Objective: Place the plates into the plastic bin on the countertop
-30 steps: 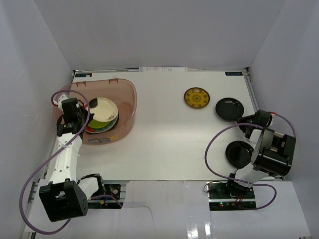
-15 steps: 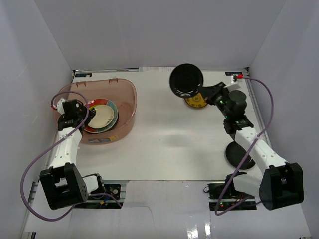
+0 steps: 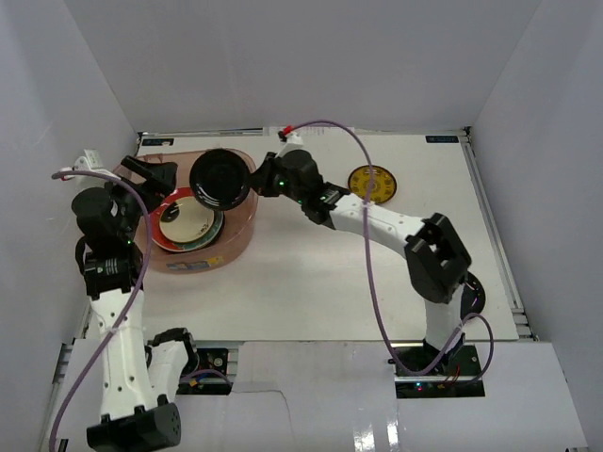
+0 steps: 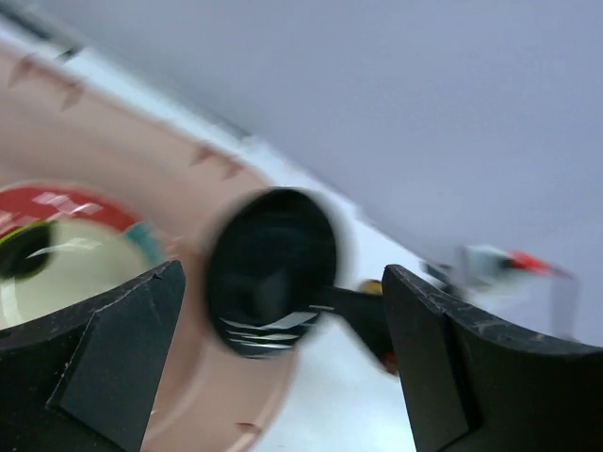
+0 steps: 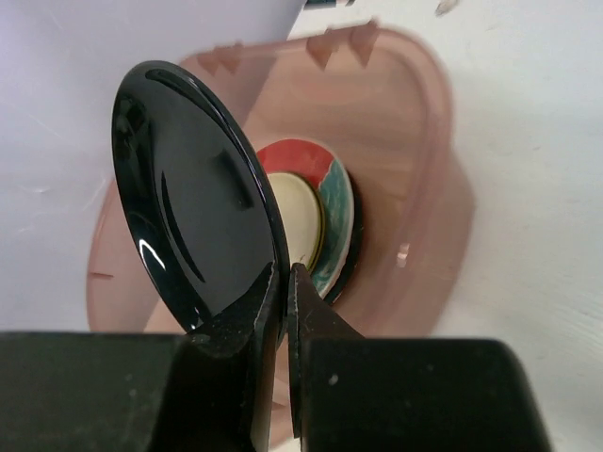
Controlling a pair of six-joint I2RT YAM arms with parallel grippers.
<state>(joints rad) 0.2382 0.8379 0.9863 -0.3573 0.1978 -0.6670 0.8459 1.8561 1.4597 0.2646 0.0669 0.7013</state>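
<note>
The plastic bin [image 3: 237, 226] stands at the countertop's [image 3: 311, 273] back left and holds a stack of plates [image 3: 188, 222], a cream one on top over red-and-teal. My right gripper [image 3: 258, 181] reaches across and is shut on the rim of a glossy black plate [image 3: 221, 179], held on edge over the bin. In the right wrist view the gripper [image 5: 285, 282] pinches that black plate [image 5: 188, 188] above the stack [image 5: 330, 217]. My left gripper [image 3: 154, 181] hangs open over the bin's left rim, holding nothing; its view shows the black plate [image 4: 271, 268] ahead.
A yellow-brown patterned plate [image 3: 370, 184] lies at the back centre-right. Another black plate [image 3: 475, 294] shows partly behind the right arm near the front right. White walls close in the left, back and right sides.
The right arm swung from the right side across to the bin, carrying the black plate. The left gripper opened and rose away from the plate stack.
</note>
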